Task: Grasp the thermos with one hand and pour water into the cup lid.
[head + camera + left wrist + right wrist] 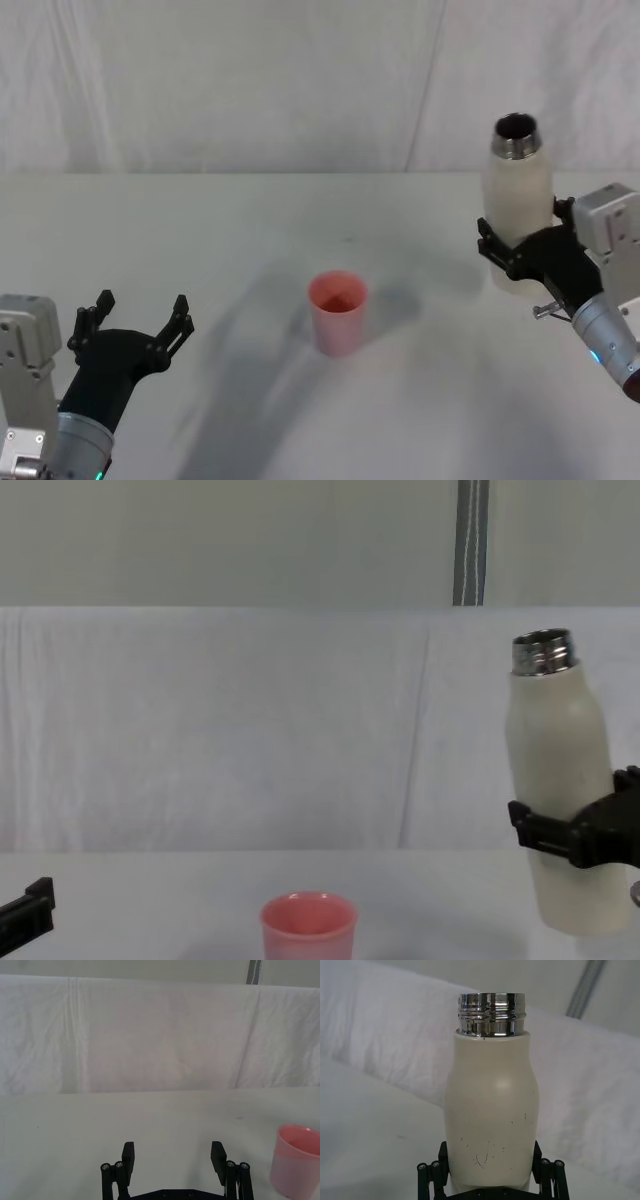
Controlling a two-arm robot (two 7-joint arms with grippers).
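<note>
The cream-white thermos (516,200) with its open steel neck stands upright at the right, lifted off the table as the chest view shows (560,790). My right gripper (522,255) is shut around its lower body, fingers on both sides (490,1170). The pink cup lid (337,311) stands upright at the table's middle, well left of the thermos; it also appears in the chest view (308,926) and the left wrist view (296,1161). My left gripper (138,318) rests open near the front left, nothing between its fingers (173,1159).
The white table (220,230) stretches wide around the cup lid. A draped white cloth backdrop (250,720) closes off the far side.
</note>
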